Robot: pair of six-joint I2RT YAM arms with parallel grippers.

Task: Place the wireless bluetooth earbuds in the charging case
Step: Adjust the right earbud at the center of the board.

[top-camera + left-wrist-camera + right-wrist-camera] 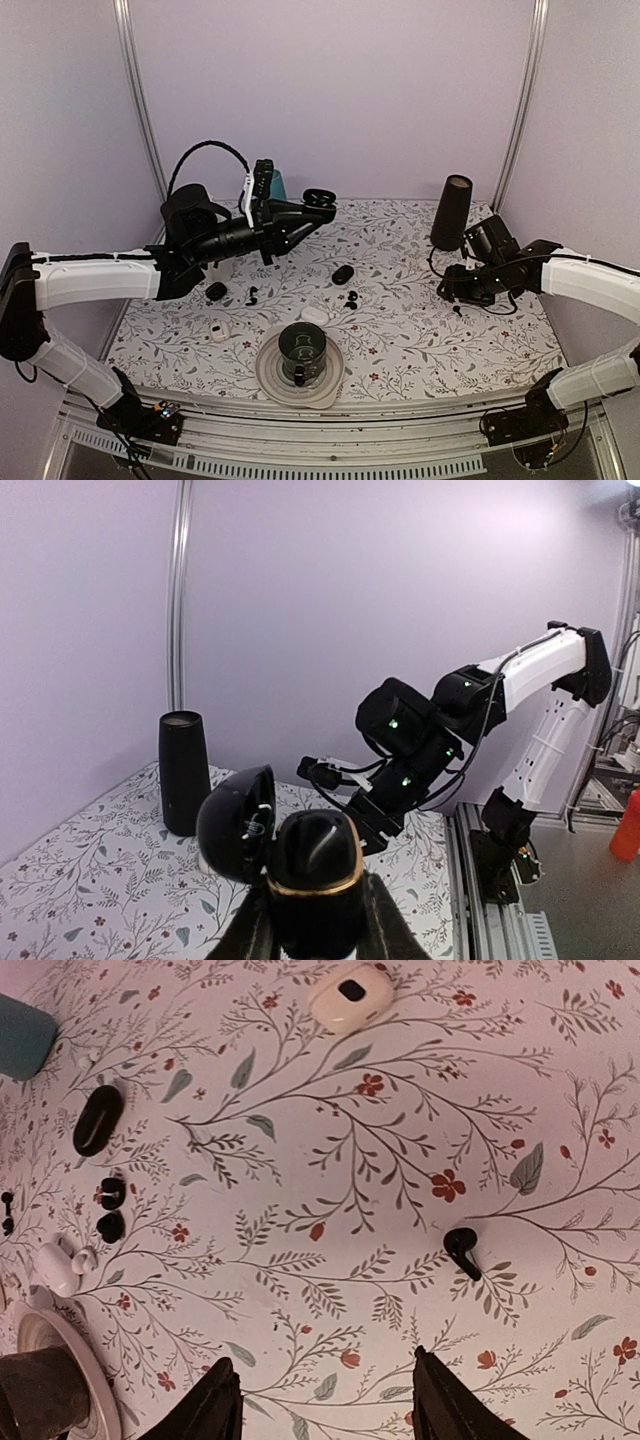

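My left gripper [296, 213] is raised above the back of the table and shut on a black charging case with a gold rim [314, 865]. Its lid [234, 825] hangs open to the left. The case also shows in the top view [319, 198]. My right gripper [325, 1410] is open and empty, low over the table at the right [453, 290]. One glossy black earbud [461, 1251] lies on the cloth just ahead and right of its fingers [443, 1400]. It is seen in the top view [457, 311] too. Two more black earbuds [110, 1210] lie mid-table.
A tall black cylinder [452, 212] stands at the back right. A plate with a black cup [300, 365] sits at the front centre. Black cases [343, 274] [216, 291], a white case [219, 330], white earbuds [60, 1265] and a teal cup [20, 1035] are spread about.
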